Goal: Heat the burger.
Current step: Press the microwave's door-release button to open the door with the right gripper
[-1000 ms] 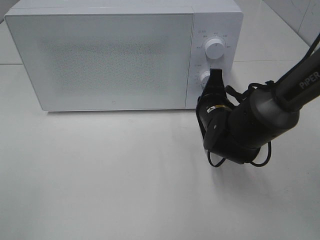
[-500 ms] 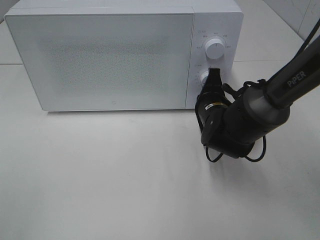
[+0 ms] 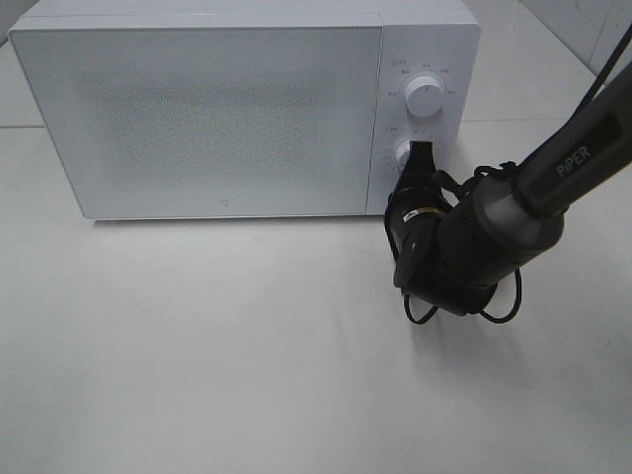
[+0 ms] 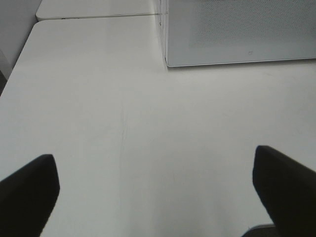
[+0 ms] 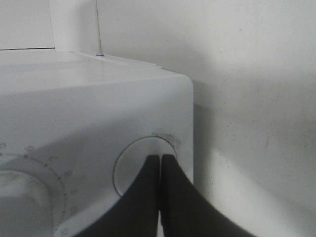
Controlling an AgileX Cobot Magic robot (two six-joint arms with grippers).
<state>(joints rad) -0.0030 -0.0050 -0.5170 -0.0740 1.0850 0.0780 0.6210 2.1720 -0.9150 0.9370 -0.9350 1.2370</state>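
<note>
Exterior high view is showing you the white microwave (image 3: 217, 109) sitting at the back of the bench (image 3: 197, 346) with its door (image 3: 197, 118) closed. You are not seeing the burger in any view, so you cannot tell where it is. Your right end effector (image 3: 422, 150) is reaching in from the right, its dark fingers pressed together with nothing between them. The tip is pointing at the control panel (image 3: 425, 59), just beside the lower knob (image 3: 402, 154) and below the upper knob (image 3: 425, 96).

In the right wrist view you are looking along those closed fingertips (image 5: 160, 160). They are meeting over a plain round disc (image 5: 133, 168) near the panel's edge, next to a dial (image 5: 19, 192) ringed with tick marks. You cannot tell whether they are pressing on the disc.

In the left wrist view your left end effector (image 4: 158, 192) is standing spread wide and empty, its two fingers (image 4: 29, 187) hanging over bare bench, well apart from the microwave's corner.
</note>
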